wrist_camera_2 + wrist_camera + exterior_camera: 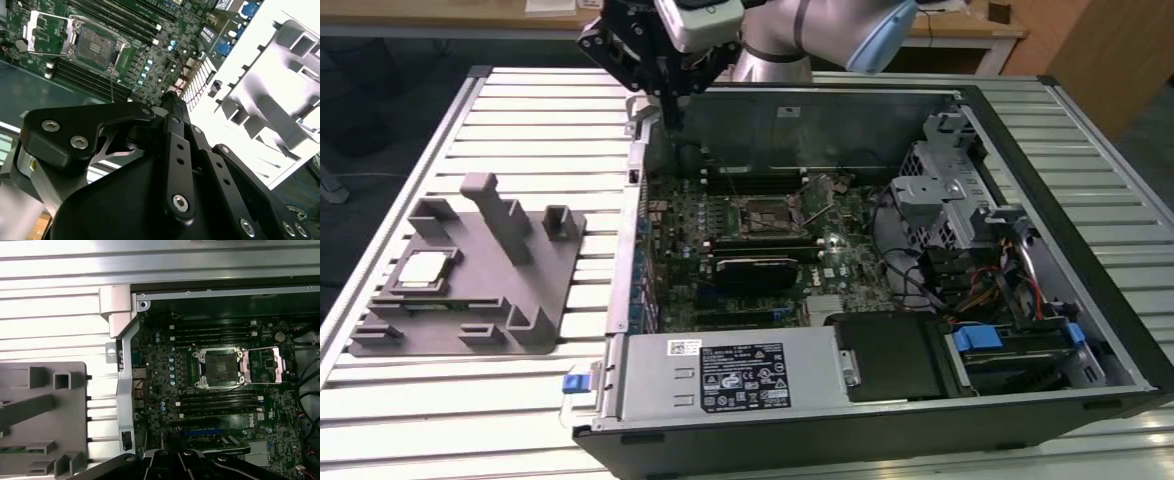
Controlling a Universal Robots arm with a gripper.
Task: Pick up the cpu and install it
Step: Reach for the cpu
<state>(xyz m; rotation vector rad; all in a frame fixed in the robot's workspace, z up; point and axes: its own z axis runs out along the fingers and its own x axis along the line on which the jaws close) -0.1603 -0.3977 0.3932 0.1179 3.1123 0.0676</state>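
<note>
Counts: 1 arm (814,35), 1 gripper (674,118), 1 cpu (427,268), 1 grey fixture (520,300), 1 open computer case (854,125). Inside it there's 1 socket (767,212) on the motherboard (674,300), w/ 2 banks of memory slots (754,178), one on each side of the socket.

The cpu lies flat in a pocket of the fixture, silver top up. It's on the slatted table (534,120) at the exterior view's left, outside the case. It's well apart from the gripper and nothing touches it. The fixture has 1 tall post (487,215) near the cpu.

The gripper hangs above the case's far rim, near the corner at the exterior view's left. Its fingers (672,105) point down, narrow and pressed together to one thin tip, w/ nothing between them. The second wrist view shows the gripper (171,100) the same way.

Views differ:
- **Exterior view:** gives the cpu, the power supply (720,375) along the case's near edge, and the drive cage (961,180) w/ cables at the exterior view's right.
- **First wrist view:** looks straight down on the socket (220,369). It's open, w/ its lid (277,365) flipped aside and the contact area exposed. Part of the fixture (45,415) is also in frame.
- **Second wrist view:** puts the gripper's black linkage (90,135) up close, w/ the socket (97,45) beyond it and the fixture (280,100) bright beside the case.
</note>
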